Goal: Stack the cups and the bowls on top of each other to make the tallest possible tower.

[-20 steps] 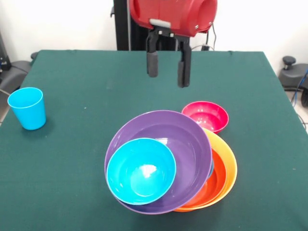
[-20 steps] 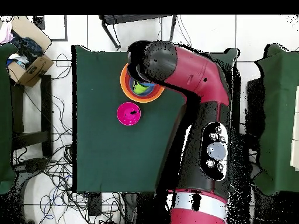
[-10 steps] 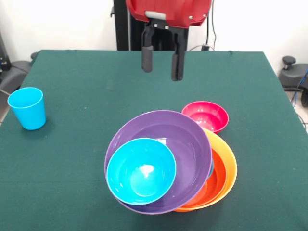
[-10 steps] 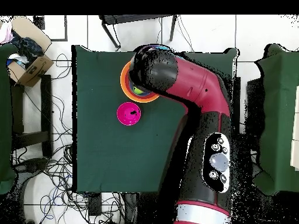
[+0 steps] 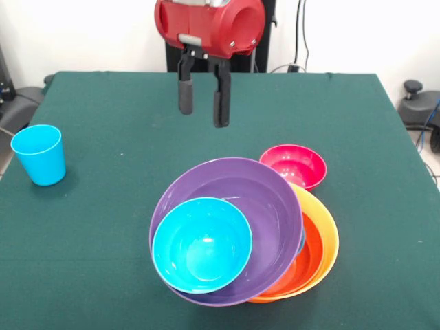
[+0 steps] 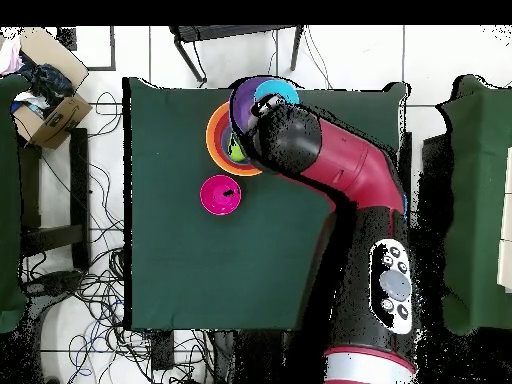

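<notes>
So my gripper [image 5: 202, 104] hangs upper centre of the front view, fingers parted w/ a clear gap, nothing between them; it's above the purple bowl. The blue cup [image 5: 39, 154] sits upright at far left edge, mid-height, well apart from me: down and left across the green table [image 5: 103, 206]; prob. my next target, so the move is a long sideways reach, then down over its open mouth. The tower [image 5: 240, 234] lies lower centre: purple bowl [image 5: 265, 199] tilted in the orange bowls [image 5: 328, 237], w/ a blue bowl [image 5: 201, 244] inside it; pink-red bowl [image 5: 293, 165] just beside, upper right.
</notes>
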